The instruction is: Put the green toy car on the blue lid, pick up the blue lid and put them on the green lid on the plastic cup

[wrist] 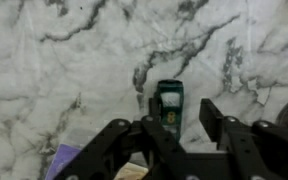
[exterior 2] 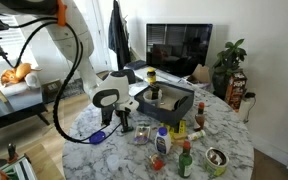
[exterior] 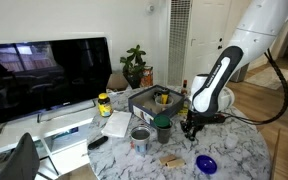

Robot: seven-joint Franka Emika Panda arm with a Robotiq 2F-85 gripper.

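The green toy car (wrist: pixel 168 105), with a number 8 on its roof, lies on the marble table in the wrist view. My gripper (wrist: pixel 181 125) is open just above it, and the car sits between the fingers, close to the left one. In both exterior views the gripper (exterior: pixel 189 126) (exterior 2: pixel 124 122) hangs low over the table. The blue lid (exterior: pixel 206 163) (exterior 2: pixel 97 136) lies flat on the table near the gripper. The plastic cup (exterior: pixel 163 131) with the green lid (exterior: pixel 163 121) on top stands beside the gripper.
A silvery tin can (exterior: pixel 140 138) stands next to the cup. A dark tray (exterior: pixel 154 99) of items sits behind them, and a wooden block (exterior: pixel 170 158) lies in front. Bottles (exterior 2: pixel 184 160) crowd one table edge. A monitor (exterior: pixel 44 72) stands behind.
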